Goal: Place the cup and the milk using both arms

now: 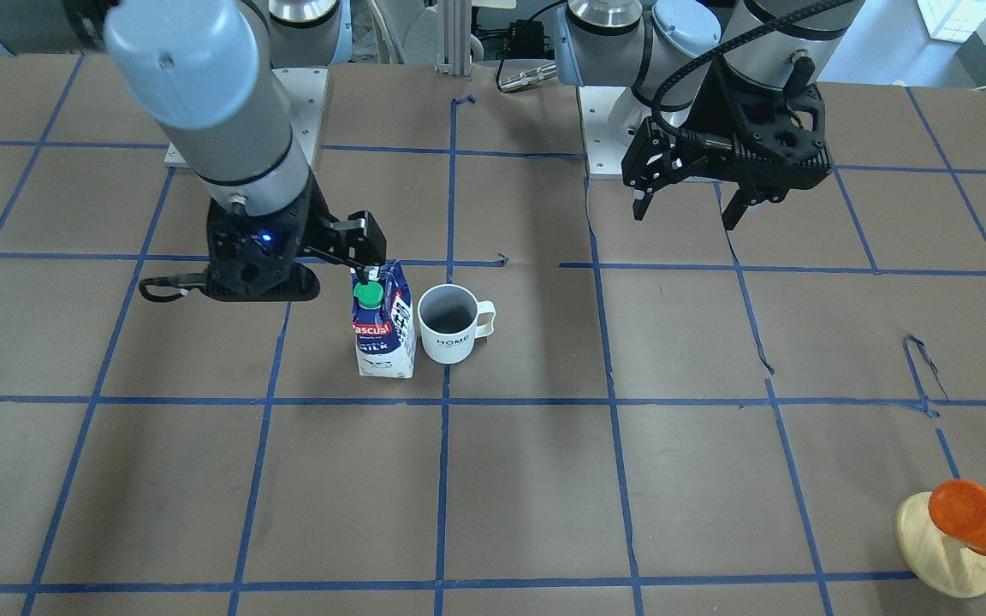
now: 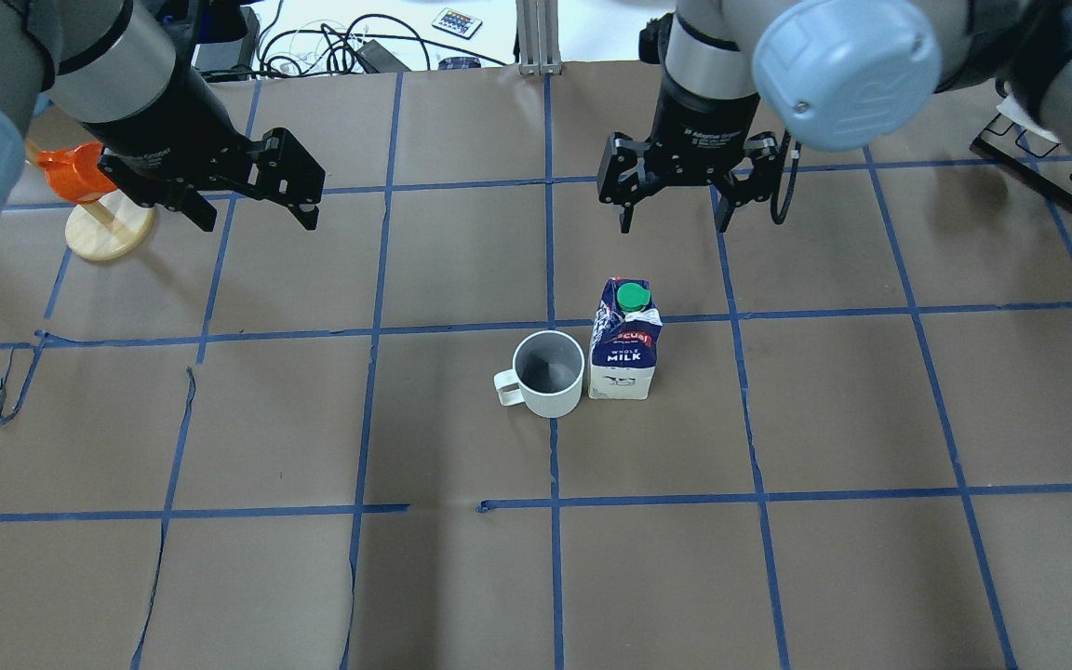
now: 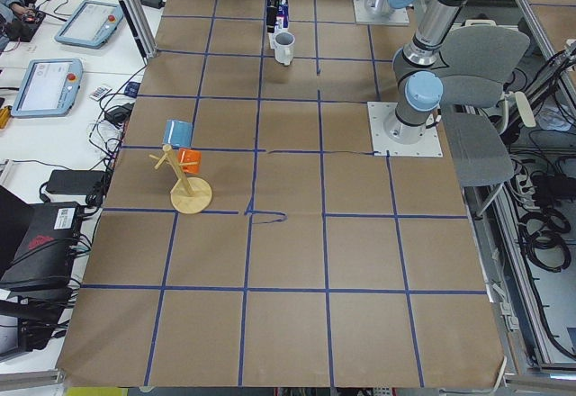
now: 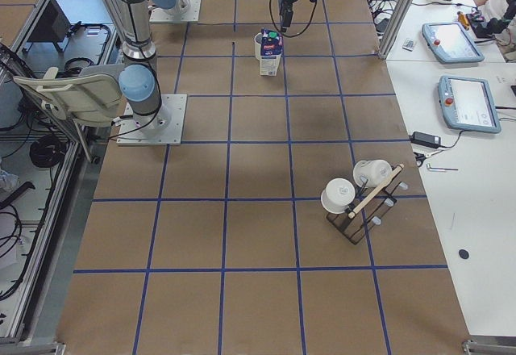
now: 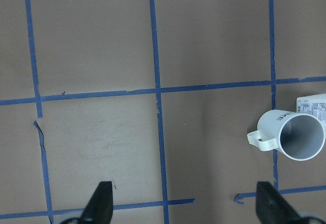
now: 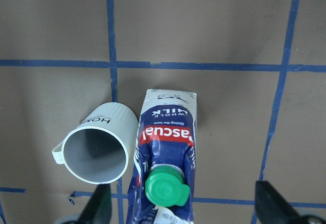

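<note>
The milk, a dark-blue and white carton with a green cap, stands upright at the table's middle. The cup, a white smooth mug with a dark inside, stands touching or nearly touching it, on the side of my left arm. My right gripper is open and empty, just above the milk, with the jaws spread wide to either side; the cup is beside it. My left gripper is open and empty, raised and well apart from the cup. In the front view, both the milk and the cup show.
An orange cup hangs on a wooden stand at the far left, behind my left gripper. A black rack lies at the far right. Blue tape lines mark a grid on the brown table.
</note>
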{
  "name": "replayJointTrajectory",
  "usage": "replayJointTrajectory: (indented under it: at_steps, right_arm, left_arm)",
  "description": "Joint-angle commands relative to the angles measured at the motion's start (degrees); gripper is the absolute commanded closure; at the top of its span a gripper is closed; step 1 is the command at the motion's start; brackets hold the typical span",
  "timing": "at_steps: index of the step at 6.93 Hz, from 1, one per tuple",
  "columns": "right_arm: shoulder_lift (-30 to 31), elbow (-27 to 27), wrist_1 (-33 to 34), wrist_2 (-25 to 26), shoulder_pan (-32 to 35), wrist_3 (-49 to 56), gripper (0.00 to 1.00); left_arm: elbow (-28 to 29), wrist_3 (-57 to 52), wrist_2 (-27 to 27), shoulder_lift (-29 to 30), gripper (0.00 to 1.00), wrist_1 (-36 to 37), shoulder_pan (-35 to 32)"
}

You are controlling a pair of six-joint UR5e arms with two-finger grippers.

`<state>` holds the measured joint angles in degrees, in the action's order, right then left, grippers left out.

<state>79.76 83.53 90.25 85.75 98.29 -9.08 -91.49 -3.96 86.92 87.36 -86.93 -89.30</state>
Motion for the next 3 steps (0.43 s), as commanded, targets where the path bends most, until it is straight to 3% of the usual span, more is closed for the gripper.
replayJointTrajectory:
  at_steps: [1, 3]
  right_arm:
    - [5.74, 0.23, -2.86, 9.45, -3.18, 0.47, 0.0]
    - [6.72, 0.93, -2.62, 8.39, -3.28, 0.47, 0.0]
  left_arm:
    - [0.0, 0.0, 0.0, 0.0, 0.0, 0.01, 0.0]
    - [-0.09, 0.0, 0.0, -0.09, 0.0, -0.08, 0.0]
